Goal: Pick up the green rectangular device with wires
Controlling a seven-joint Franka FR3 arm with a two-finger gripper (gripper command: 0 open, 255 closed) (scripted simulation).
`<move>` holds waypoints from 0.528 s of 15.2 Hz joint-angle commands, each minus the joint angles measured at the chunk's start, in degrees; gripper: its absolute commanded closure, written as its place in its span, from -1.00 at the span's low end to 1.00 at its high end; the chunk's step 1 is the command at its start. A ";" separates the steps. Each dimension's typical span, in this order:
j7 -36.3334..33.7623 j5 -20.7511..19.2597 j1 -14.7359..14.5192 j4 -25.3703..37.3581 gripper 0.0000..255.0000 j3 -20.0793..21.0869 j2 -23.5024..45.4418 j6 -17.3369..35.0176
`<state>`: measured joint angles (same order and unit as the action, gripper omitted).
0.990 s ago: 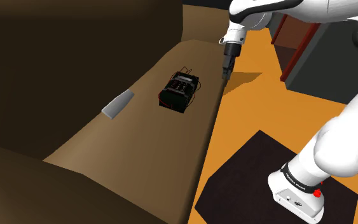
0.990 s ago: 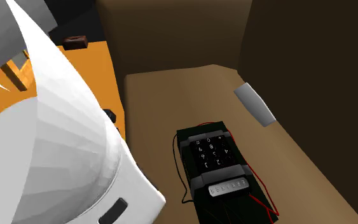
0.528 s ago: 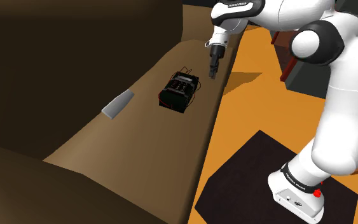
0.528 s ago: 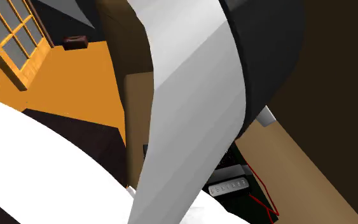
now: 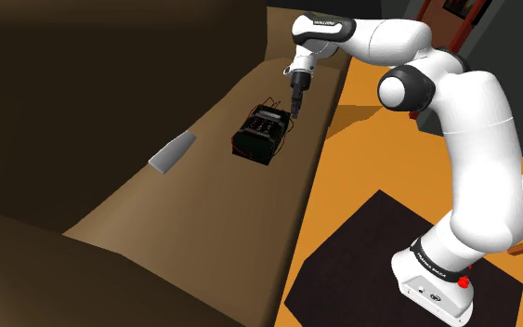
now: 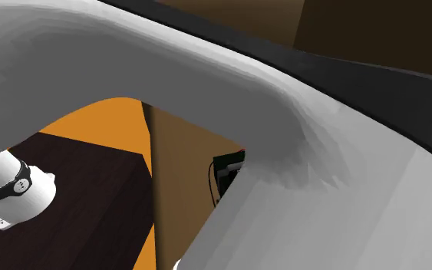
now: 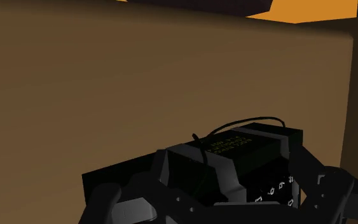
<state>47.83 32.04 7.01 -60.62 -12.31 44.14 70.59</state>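
The gripper (image 5: 295,104) now hangs over the brown sofa seat (image 5: 203,200), just beside the far corner of the dark green device (image 5: 261,135), on the shoulder view's right. A second ago it hung past the seat's edge, above the orange floor (image 5: 361,158), and half a second ago it was crossing that edge. The white arm (image 5: 464,121) has swung over with it, and its elbow now shows in full in the shoulder view. The arm's base stands as before on the dark stand (image 5: 361,269).

The device has not moved. It lies flat on the seat near the front edge, keypad up, with thin wires looping off its far end. The grey flat object (image 5: 172,153) lies well apart from it toward the shoulder view's left, also where it was.

In the wrist view the two black fingers (image 7: 110,200) stand apart, and the device lies below and between them, not clasped. A black wire (image 7: 247,121) arches along its long side, by the small yellowish lettering.

In the second exterior view the arm now covers nearly all of the device, leaving a sliver of its green side. A second ago its whole keypad and display lay open to that camera.
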 commanded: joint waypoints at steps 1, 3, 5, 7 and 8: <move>0.43 0.06 -0.08 -0.29 -1.00 0.08 0.64 0.81; 1.01 0.00 -0.25 -1.31 -1.00 0.04 0.93 1.98; 1.45 -0.04 -0.38 -2.10 -1.00 0.00 1.16 2.90; 1.37 -0.01 -0.38 -1.91 1.00 0.03 1.26 2.83; 1.36 0.00 -0.39 -1.92 1.00 0.04 1.24 2.82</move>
<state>49.18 32.03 6.63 -62.53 -12.28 45.36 73.36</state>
